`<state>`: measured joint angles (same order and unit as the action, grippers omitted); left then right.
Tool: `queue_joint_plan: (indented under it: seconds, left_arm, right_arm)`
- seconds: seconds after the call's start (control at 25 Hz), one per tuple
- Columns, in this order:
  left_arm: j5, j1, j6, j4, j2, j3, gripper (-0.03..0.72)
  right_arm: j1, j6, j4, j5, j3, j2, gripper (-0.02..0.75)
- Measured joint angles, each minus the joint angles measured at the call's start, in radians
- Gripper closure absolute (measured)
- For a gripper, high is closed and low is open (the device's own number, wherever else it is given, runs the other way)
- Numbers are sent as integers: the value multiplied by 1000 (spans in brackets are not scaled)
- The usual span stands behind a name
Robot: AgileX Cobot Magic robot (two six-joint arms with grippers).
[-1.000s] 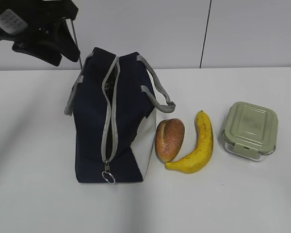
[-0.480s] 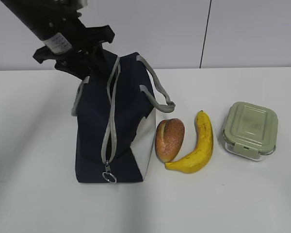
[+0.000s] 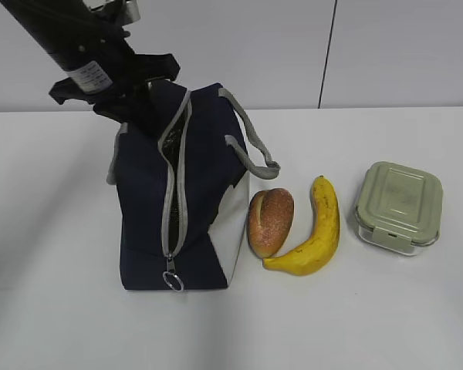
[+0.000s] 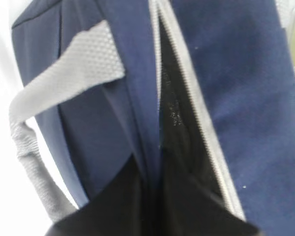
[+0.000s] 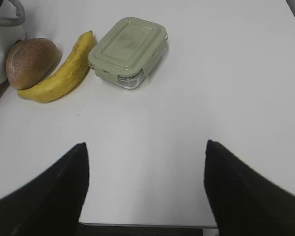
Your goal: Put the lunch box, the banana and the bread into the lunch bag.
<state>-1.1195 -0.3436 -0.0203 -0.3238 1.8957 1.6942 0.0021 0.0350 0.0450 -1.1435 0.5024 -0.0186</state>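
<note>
- On the white table (image 3: 54,308), the navy lunch bag (image 3: 147,208) stands upright at left, its grey zipper (image 3: 172,185) running down the near face to a ring pull (image 3: 172,282) at the bottom.
- The zipper is parted near the top, showing a dark gap.
- The left gripper (image 3: 143,116) sits at the bag's upper rear edge; in the left wrist view its two dark fingers (image 4: 118,201) are drawn together on the navy fabric beside the zipper opening.
- One grey strap handle (image 3: 251,146) arches over the bag's right side.
- The bread (image 3: 270,221) lies just right of the bag, touching the banana (image 3: 316,231).
- The lunch box (image 3: 399,205), green lid on, sits apart from the banana, farther right.
- The right gripper (image 5: 145,191) hovers above bare table with its jaws spread wide, holding nothing.
</note>
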Motion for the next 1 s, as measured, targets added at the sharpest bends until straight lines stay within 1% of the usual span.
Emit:
queue_joint_plan:
  seconds: [0.04,0.12,0.68,0.8,0.88,1.0]
  left_arm:
    - [-1,0,0,3,0,0,680]
    - [-1,0,0,4,0,0,688]
    - [-11,0,0,-15,2,0,690]
    - [-16,0,0,-18,2,0,690]
    - [-31,0,0,-19,2,0,690]
    - [-43,0,0,-21,2,1,690]
  right_arm:
    - [0,0,0,0,0,0,196]
    - [0,0,0,0,0,0,196]
    - [0,0,-6,0,0,0,196]
    - [0,-5,-36,1,2,2,196]
    - [0,-5,-51,7,4,46,196]
    - [0,-14,-55,15,4,190,196]
